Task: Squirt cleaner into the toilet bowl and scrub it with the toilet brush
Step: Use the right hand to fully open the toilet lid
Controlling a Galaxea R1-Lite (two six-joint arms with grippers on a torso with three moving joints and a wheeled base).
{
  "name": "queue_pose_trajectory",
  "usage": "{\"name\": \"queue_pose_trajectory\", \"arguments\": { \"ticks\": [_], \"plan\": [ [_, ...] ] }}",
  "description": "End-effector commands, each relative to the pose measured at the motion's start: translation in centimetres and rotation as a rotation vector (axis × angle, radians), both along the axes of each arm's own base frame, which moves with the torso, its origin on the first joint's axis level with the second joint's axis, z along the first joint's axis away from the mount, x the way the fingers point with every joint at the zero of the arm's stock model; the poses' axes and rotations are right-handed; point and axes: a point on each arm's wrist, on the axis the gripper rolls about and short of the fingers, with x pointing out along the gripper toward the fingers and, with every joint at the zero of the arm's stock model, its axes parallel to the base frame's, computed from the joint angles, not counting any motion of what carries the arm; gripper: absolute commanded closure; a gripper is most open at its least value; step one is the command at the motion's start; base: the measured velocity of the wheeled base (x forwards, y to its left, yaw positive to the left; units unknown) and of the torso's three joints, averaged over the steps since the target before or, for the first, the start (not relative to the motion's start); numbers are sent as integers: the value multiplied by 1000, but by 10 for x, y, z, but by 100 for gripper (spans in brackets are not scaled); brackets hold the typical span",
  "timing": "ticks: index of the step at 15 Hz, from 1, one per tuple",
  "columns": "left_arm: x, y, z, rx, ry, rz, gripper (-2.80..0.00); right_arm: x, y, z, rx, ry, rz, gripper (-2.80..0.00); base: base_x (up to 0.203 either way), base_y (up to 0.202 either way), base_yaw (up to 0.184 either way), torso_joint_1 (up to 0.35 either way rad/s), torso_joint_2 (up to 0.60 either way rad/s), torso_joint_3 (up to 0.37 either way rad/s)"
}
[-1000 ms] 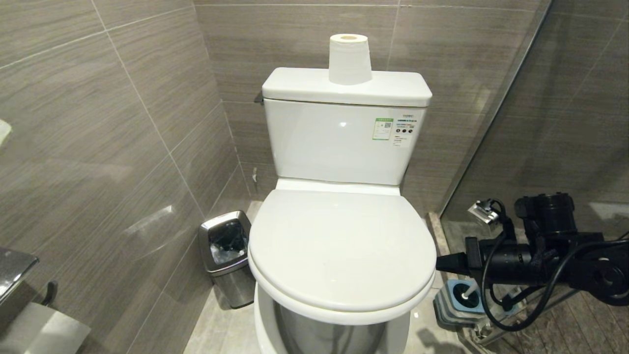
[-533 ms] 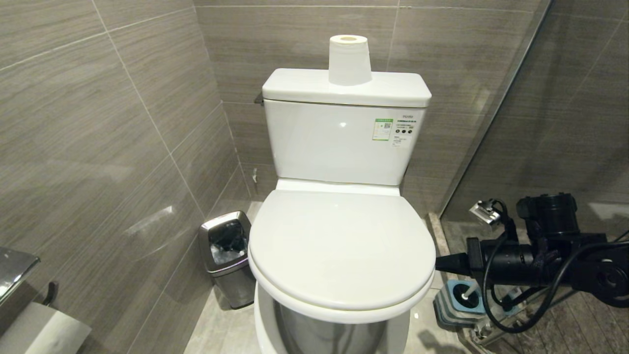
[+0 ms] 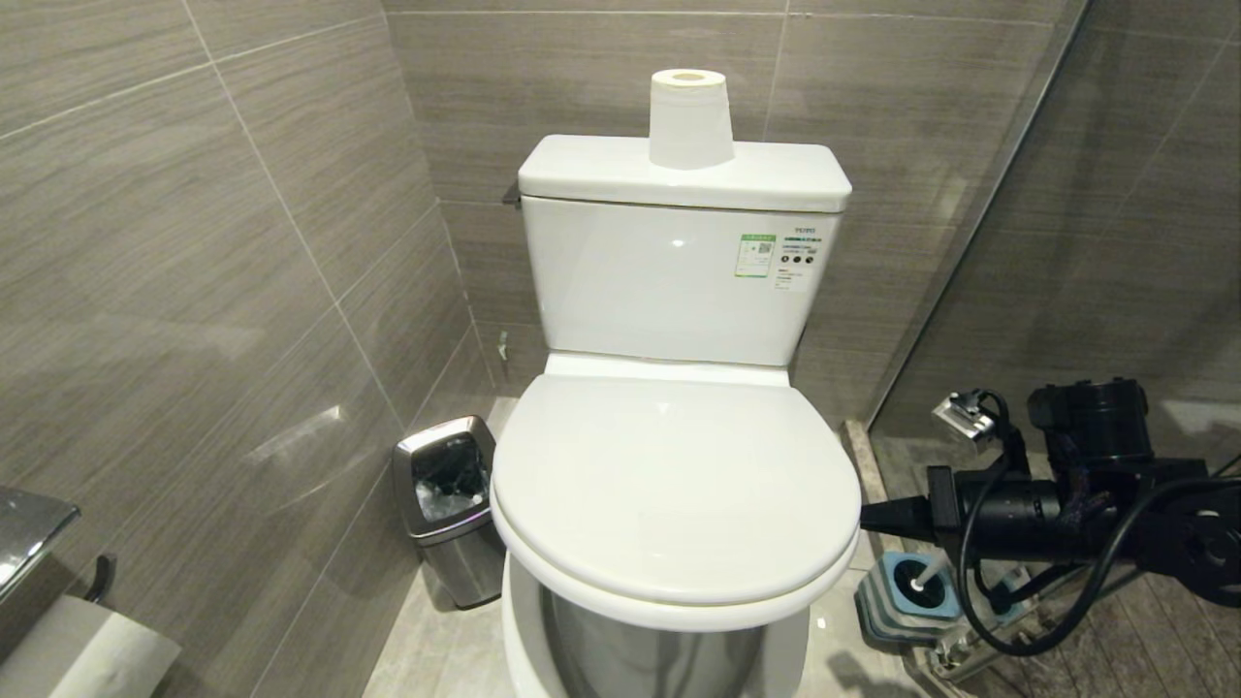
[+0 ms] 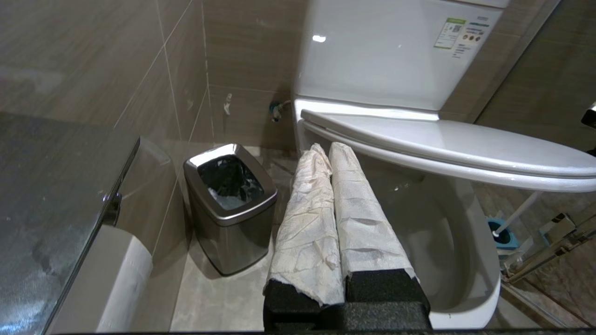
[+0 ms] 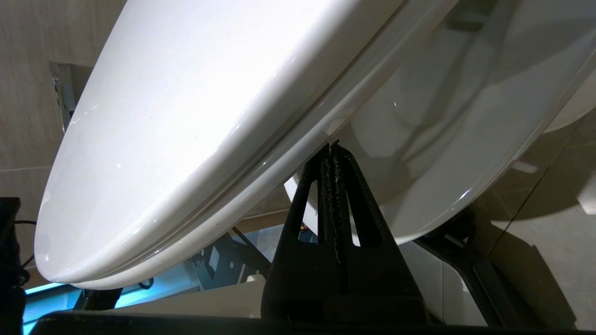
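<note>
The large white glossy ceramic toilet bowl (image 3: 528, 640) sits at centre in the head view, its white oval lid (image 3: 674, 485) partly raised. At four o'clock from the lid, the slim white toilet brush (image 3: 926, 577) stands in a square blue-grey holder (image 3: 887, 606). The right gripper (image 5: 331, 148), fingers pressed together and empty, touches the lid's underside at its three o'clock edge. The left gripper (image 4: 328, 151), paper-wrapped fingers closed on nothing, points between bowl and small steel bin (image 4: 230, 207).
</note>
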Motion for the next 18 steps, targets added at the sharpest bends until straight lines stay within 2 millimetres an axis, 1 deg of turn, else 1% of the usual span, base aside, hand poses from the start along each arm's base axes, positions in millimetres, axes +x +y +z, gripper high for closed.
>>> {"name": "queue_pose_trajectory", "arguments": {
  "ticks": [1,5,7,10,13,15,17,18],
  "plan": [
    [8,2,-1,-27,44,6,0,2,-2,-1,4,1,-6,0,0,0,0,0,0,0],
    [7,6,-2,-45,45,-37,0,6,-2,-6,6,-15,-8,0,0,0,0,0,0,0],
    [5,7,-16,-35,52,-30,0,6,-3,-6,6,-13,-9,0,0,0,0,0,0,0],
    [-3,7,-26,5,26,-4,0,6,-3,-5,6,-18,-11,0,0,0,0,0,0,0],
    [-6,7,-45,23,29,15,0,8,-3,-6,6,-18,-9,0,0,0,0,0,0,0],
    [-6,7,-70,68,56,27,0,7,-3,-6,6,-17,-10,0,0,0,0,0,0,0],
    [-5,7,-77,123,59,46,0,5,-3,-5,6,-18,-11,0,0,0,0,0,0,0],
    [-3,8,-85,139,77,82,0,5,-3,-5,6,-19,-13,0,0,0,0,0,0,0]
  ]
}}
